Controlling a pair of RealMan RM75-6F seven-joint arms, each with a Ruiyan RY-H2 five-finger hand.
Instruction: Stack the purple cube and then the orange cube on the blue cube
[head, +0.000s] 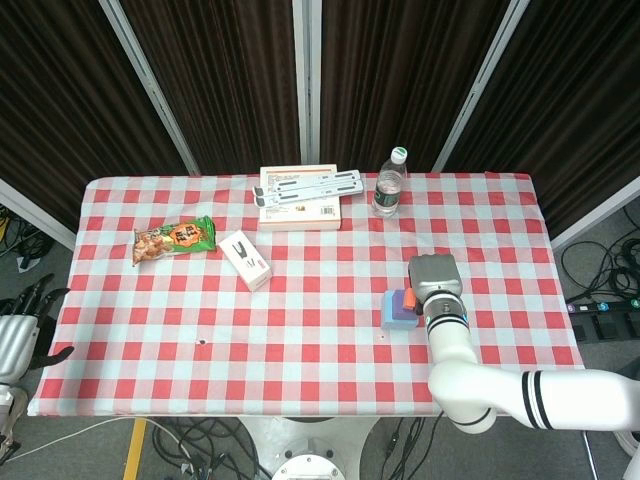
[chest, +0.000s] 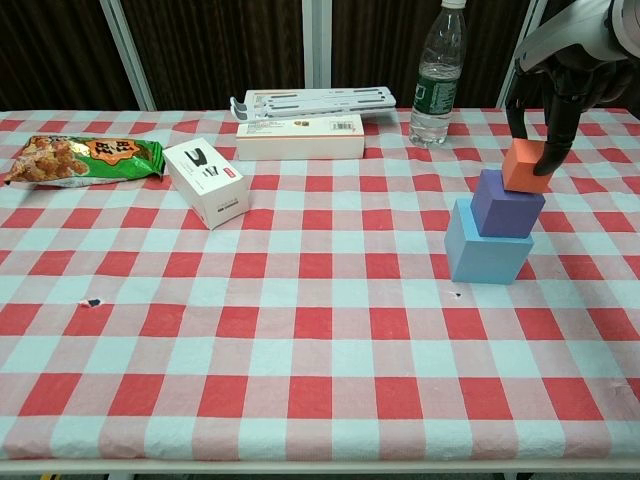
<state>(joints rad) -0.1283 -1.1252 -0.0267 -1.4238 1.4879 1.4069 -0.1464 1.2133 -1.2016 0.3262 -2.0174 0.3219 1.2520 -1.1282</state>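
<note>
In the chest view the blue cube (chest: 486, 246) stands on the checked cloth with the purple cube (chest: 507, 203) on top of it. The orange cube (chest: 527, 165) is tilted at the purple cube's far upper edge, pinched between the fingers of my right hand (chest: 558, 88), which reaches down from above. From the head view that hand (head: 435, 279) covers only the stack's right edge; the orange, purple and blue cubes (head: 388, 311) show beside it. My left hand (head: 25, 312) hangs off the table's left edge, fingers apart and holding nothing.
A water bottle (chest: 438, 73) stands behind the stack. A white folding stand on a flat box (chest: 300, 135) lies at the back centre. A small white box (chest: 206, 181) and a snack bag (chest: 80, 158) lie to the left.
</note>
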